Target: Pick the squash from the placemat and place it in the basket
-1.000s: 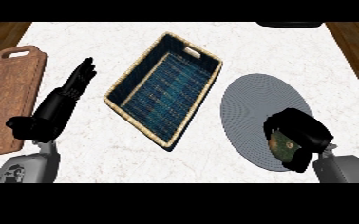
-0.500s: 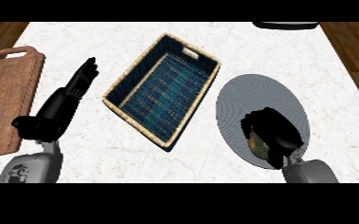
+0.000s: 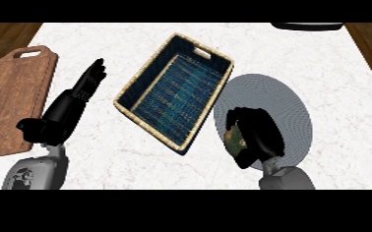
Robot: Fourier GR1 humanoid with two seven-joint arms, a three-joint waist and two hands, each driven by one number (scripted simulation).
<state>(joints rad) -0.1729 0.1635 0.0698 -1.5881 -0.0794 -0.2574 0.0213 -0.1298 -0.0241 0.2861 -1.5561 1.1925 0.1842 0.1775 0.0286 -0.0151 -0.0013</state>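
Shifted leftward since half a second ago: right hand [image 3: 254, 136], nearer the basket than before, with the placemat's right side more exposed. Nearest the viewer, at lower right, black fingers curled round the squash [image 3: 232, 140], only a sliver of green and tan showing at the hand's left side, most of it hidden by the fingers. Beneath that hand, grey oval placemat [image 3: 291, 103], its left edge just beside the basket's right rim. Whether squash raised off the mat or touching it, cannot tell. At lower left, left hand [image 3: 73, 103], fingers straight and pointing up, holding nothing, resting in much the same spot as before. Just left of it, wooden cutting board [image 3: 22, 88] with a handle slot at its far end, running off the view's left side. In the middle, between the two hands, rectangular wicker basket [image 3: 149, 76] set at a slant, pale woven rim, dark blue lining, a handle cutout at its far end, nothing inside. Underneath everything, white marbled counter [image 3: 291, 49]. Farthest away, at the top right edge, part of a dark rounded object [image 3: 309, 26], cut off by the view.
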